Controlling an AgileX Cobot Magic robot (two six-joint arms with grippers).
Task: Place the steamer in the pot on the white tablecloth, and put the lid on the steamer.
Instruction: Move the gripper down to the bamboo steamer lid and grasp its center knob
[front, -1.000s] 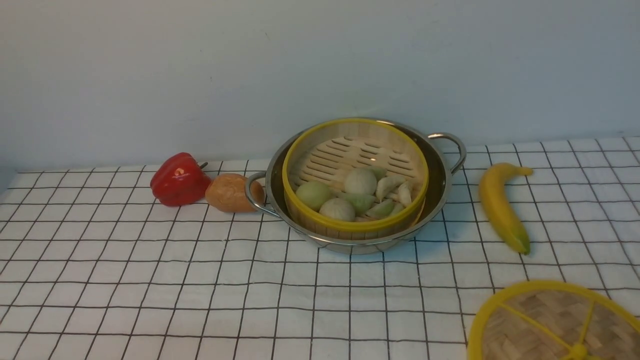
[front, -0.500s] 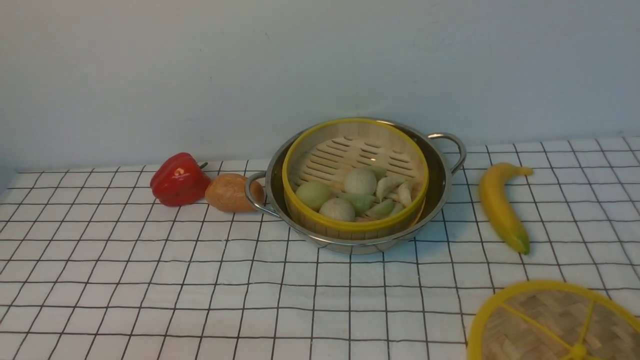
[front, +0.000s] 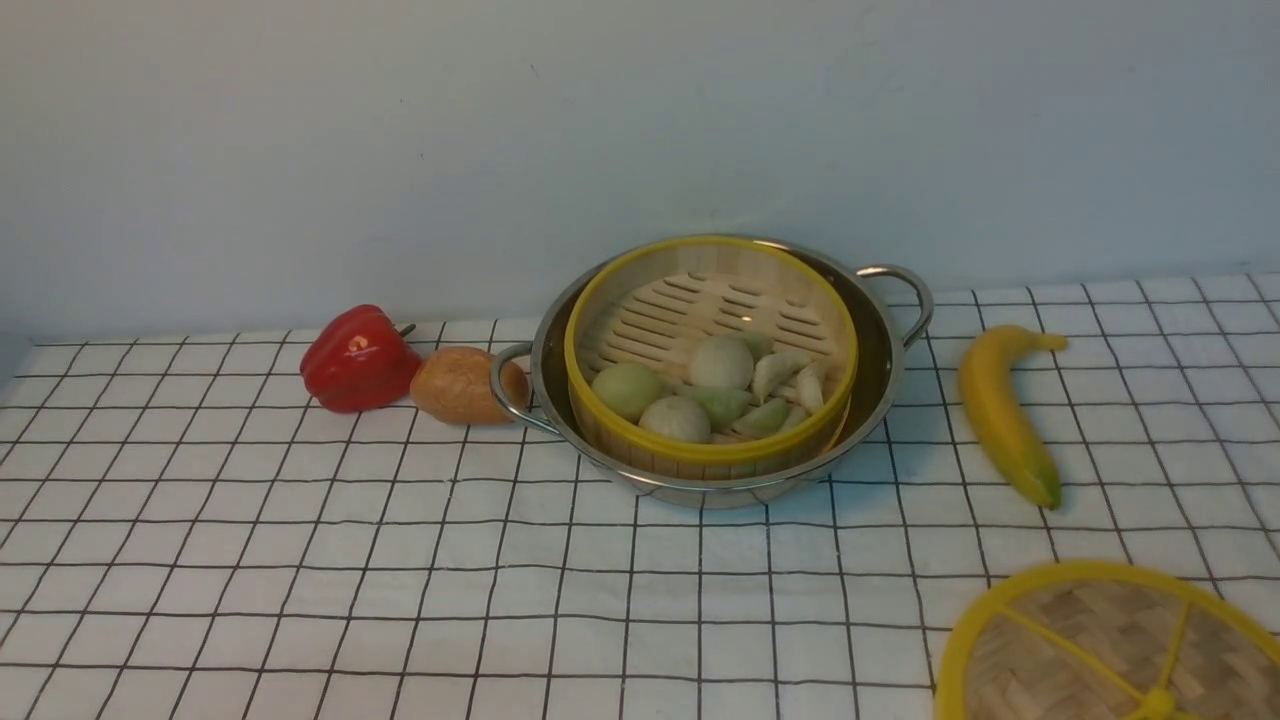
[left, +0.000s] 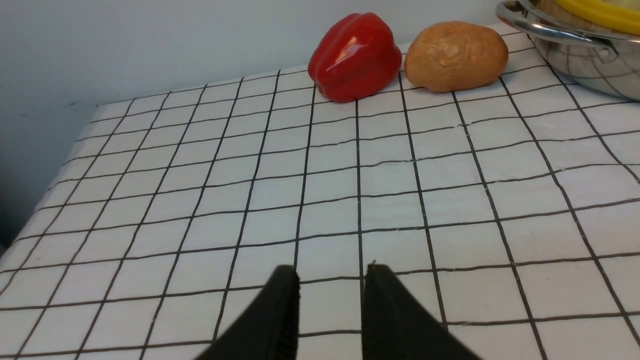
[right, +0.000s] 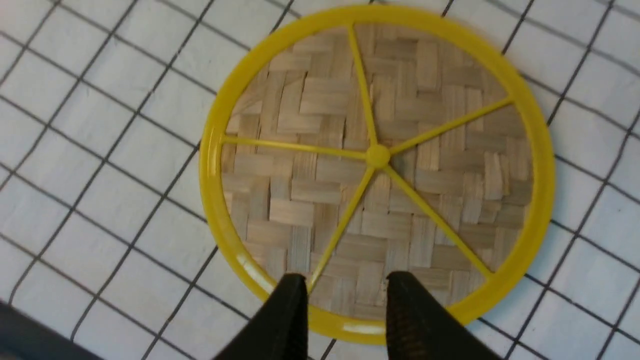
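The bamboo steamer (front: 712, 305), holding pale buns and greenish dumplings, sits inside the shiny pot (front: 882, 352) on the white tablecloth (front: 300, 560). At the front right corner, flat on the cloth, lies the woven lid (front: 1090, 640), cut off by the frame edge. Neither gripper shows in the front view. In the right wrist view my right gripper (right: 345, 280) hangs open over the lid (right: 325, 190) near its rim, nothing between its fingers. My left gripper (left: 331, 272) stands open over bare cloth, with the pot's handle (left: 560, 34) far off.
A red bell pepper (front: 358, 360) and a brown potato (front: 455, 385) lie just left of the pot's left handle. A yellow banana (front: 1000, 415) lies to the right of the pot. A pale wall runs along the back of the table.
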